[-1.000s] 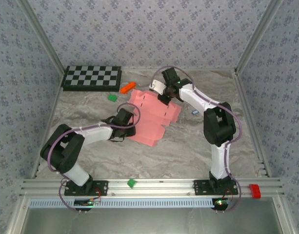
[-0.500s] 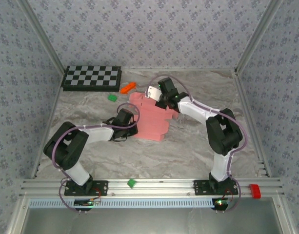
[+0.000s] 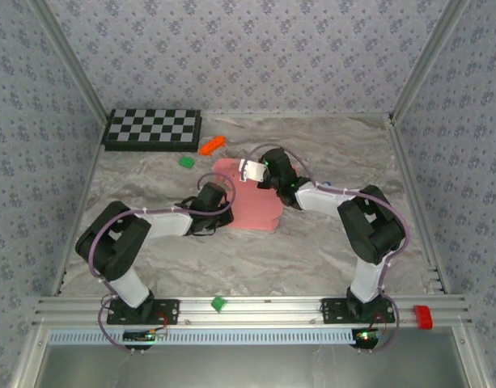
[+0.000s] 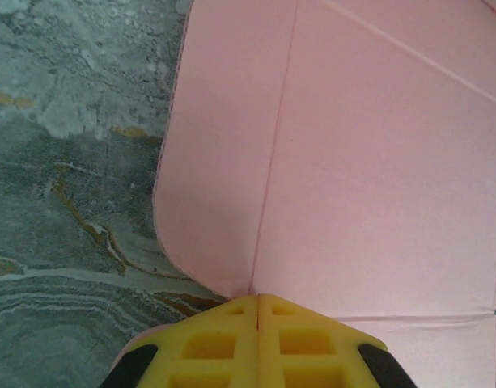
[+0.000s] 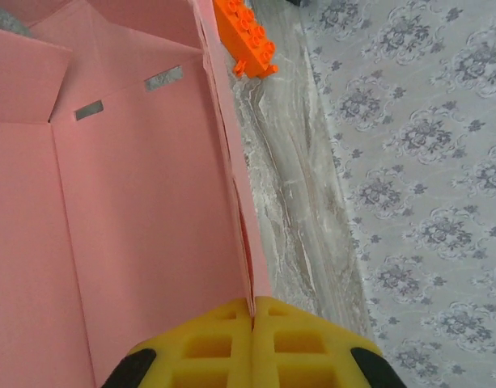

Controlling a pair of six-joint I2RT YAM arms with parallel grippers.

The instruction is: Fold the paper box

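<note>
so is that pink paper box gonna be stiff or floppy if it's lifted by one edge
Probably floppy: the paper box is thin card with crease lines, so panels would likely hinge and sag. It looks light, so a push would probably slide it across the table. The right gripper pinches one thin wall, which may buckle if pulled.

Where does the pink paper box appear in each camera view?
Top external: paper box at centre, just below the orange block.
Left wrist: paper box across upper right, marbled table at left.
Right wrist: paper box at left, orange block at top.
Shared landmark: the marbled table, beside the paper box in all views.
</note>
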